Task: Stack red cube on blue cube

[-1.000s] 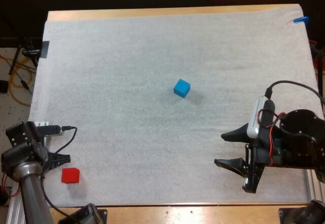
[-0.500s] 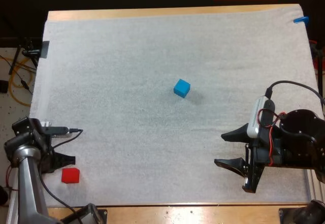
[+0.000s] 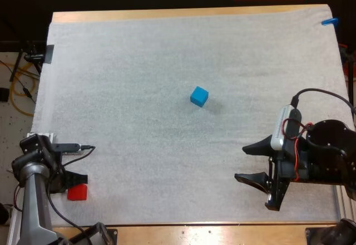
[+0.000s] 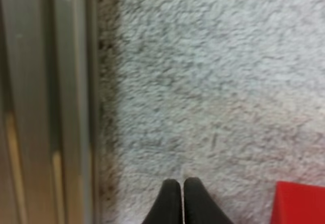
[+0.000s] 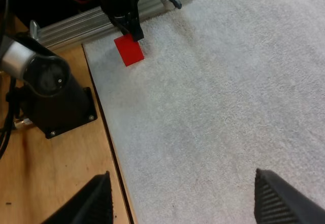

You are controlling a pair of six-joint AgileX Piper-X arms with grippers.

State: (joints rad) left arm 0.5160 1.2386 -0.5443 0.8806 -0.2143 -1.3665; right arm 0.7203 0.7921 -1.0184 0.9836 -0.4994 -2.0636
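Observation:
The red cube (image 3: 78, 192) lies at the near left corner of the white mat; it is also by my left fingertips (image 4: 299, 203). My left gripper (image 3: 82, 177) sits just behind the cube at the mat's left edge, its fingers touching each other (image 4: 176, 183), shut on nothing. The right wrist view has that gripper (image 5: 131, 28) right at the red cube (image 5: 129, 50). The blue cube (image 3: 199, 96) rests near the mat's middle. My right gripper (image 3: 242, 163) hovers open at the near right, far from both cubes, fingers wide apart (image 5: 188, 198).
A metal rail (image 4: 51, 102) runs along the mat's left edge beside my left gripper. The left arm's black base (image 5: 51, 97) stands on the wooden table edge. Loose cables (image 3: 16, 84) lie off the table's left side.
My left gripper has moved down toward the mat, closing in on the red cube. The right arm and both cubes have not moved.

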